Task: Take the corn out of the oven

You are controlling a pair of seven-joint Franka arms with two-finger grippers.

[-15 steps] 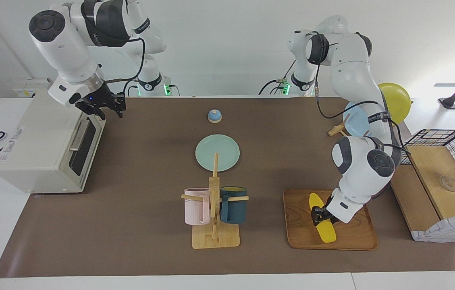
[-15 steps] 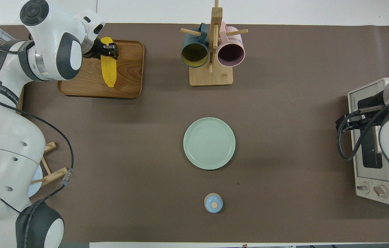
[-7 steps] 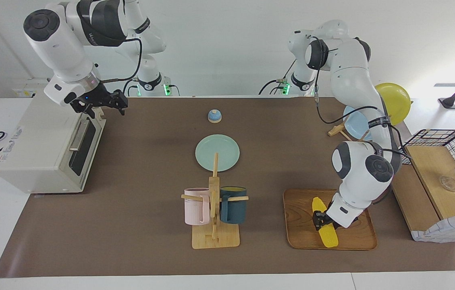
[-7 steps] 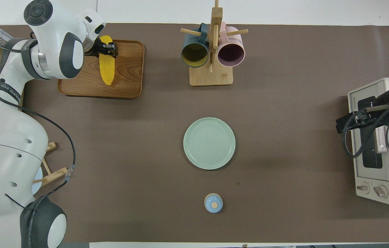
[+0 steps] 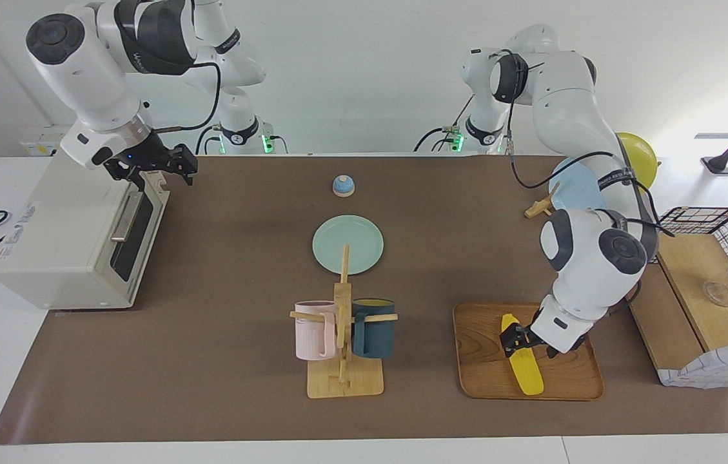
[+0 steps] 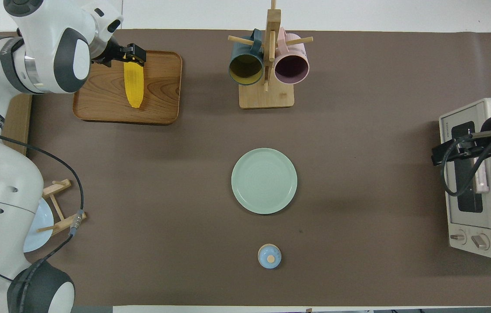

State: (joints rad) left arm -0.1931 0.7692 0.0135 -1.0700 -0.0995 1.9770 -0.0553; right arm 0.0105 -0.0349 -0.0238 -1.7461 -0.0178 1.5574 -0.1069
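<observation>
You had the corn [image 5: 521,359] lying flat on the wooden tray [image 5: 478,374] toward the left arm's end of the surface, well apart from the oven [image 5: 67,238] at the right arm's end. The left tool [image 5: 517,338] was over the corn's blunt end, its fingers spread to either side of the cob; whether they touched it could not be told. The oven door [image 5: 135,233] was shut, with its bar handle showing along the top edge. The right tool [image 5: 151,169] stood above the top front edge of the oven, fingers wide and holding nothing. Between the two ends you had a mug rack [image 5: 343,335] with a pink mug [image 5: 312,330] and a dark blue mug [image 5: 374,327], a green plate [image 5: 347,244] nearer to the robots than the rack, and a small blue bell [image 5: 343,185] nearer still. A wire basket [image 5: 712,222] stood at the left arm's end.
</observation>
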